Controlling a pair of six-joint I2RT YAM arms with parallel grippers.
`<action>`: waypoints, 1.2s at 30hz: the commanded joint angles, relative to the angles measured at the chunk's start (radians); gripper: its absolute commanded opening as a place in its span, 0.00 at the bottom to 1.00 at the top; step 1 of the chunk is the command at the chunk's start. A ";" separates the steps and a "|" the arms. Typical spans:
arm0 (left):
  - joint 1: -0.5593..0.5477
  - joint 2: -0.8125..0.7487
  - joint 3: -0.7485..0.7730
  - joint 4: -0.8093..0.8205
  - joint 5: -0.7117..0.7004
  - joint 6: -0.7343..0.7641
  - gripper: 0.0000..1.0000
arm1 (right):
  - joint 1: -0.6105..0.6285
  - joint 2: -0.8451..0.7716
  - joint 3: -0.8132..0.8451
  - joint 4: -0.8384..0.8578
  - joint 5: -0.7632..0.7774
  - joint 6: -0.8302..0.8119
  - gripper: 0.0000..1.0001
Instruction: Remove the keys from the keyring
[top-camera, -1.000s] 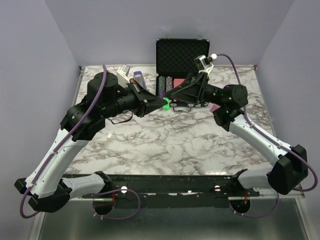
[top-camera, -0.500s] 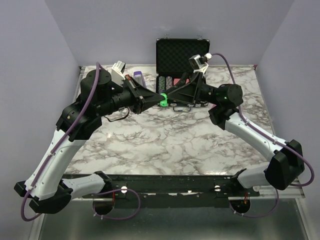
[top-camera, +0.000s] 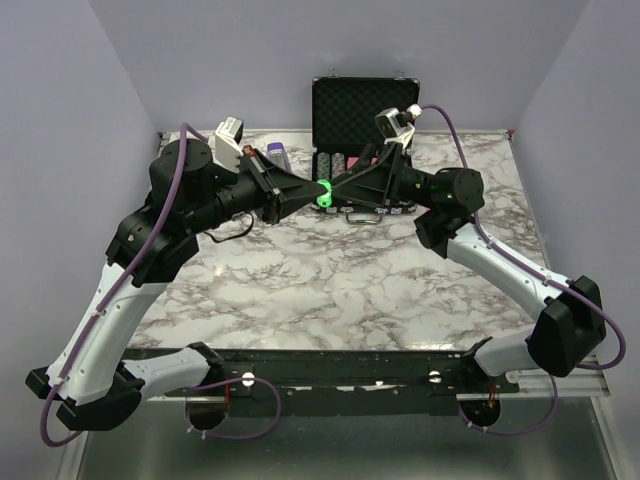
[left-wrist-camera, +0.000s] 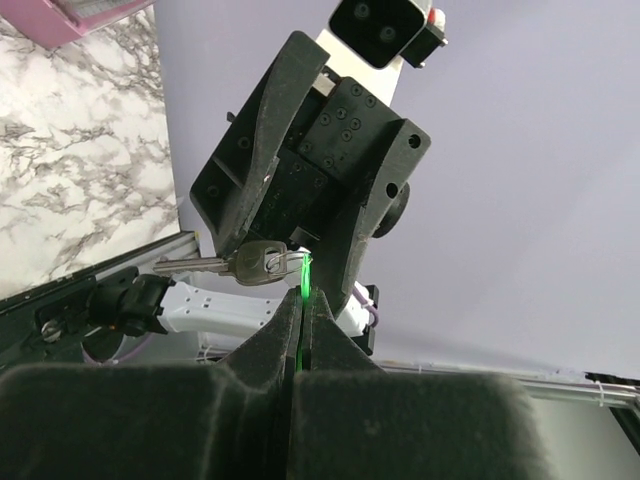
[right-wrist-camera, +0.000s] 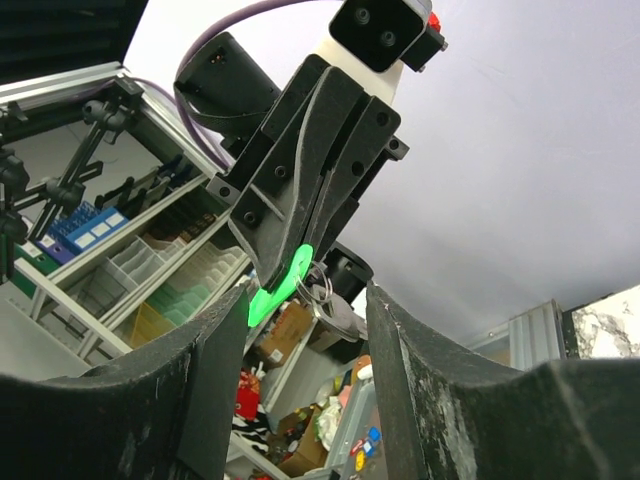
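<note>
My left gripper (top-camera: 316, 193) is shut on the green tag of the keyring (top-camera: 324, 193) and holds it in the air above the back of the table. In the left wrist view the tag (left-wrist-camera: 301, 285) shows edge-on between my closed fingers, and a silver-grey key (left-wrist-camera: 250, 264) hangs from the ring to its left. My right gripper (top-camera: 337, 191) faces it tip to tip and is open. In the right wrist view the tag (right-wrist-camera: 276, 290), the thin ring (right-wrist-camera: 320, 283) and the key (right-wrist-camera: 343, 318) hang in the gap between my spread fingers (right-wrist-camera: 215, 370).
An open black poker-chip case (top-camera: 360, 108) stands at the back, just behind both gripper tips. A purple object (top-camera: 277, 153) lies at the back left, under the left arm. The marble table (top-camera: 340, 290) lies below. A pink object (left-wrist-camera: 85, 15) sits on the marble.
The left gripper has risen a little and the right one has moved slightly to the left, still tip to tip. The left gripper has kept the green tag.
</note>
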 joint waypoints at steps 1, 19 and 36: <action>0.014 -0.019 -0.004 0.046 0.005 -0.053 0.00 | 0.008 0.011 0.028 0.078 -0.016 0.033 0.57; 0.023 -0.030 -0.036 0.074 0.012 -0.064 0.00 | 0.010 0.015 0.018 0.135 -0.018 0.076 0.40; 0.026 -0.061 -0.082 0.101 0.022 -0.082 0.00 | 0.028 0.032 0.018 0.126 -0.008 0.072 0.27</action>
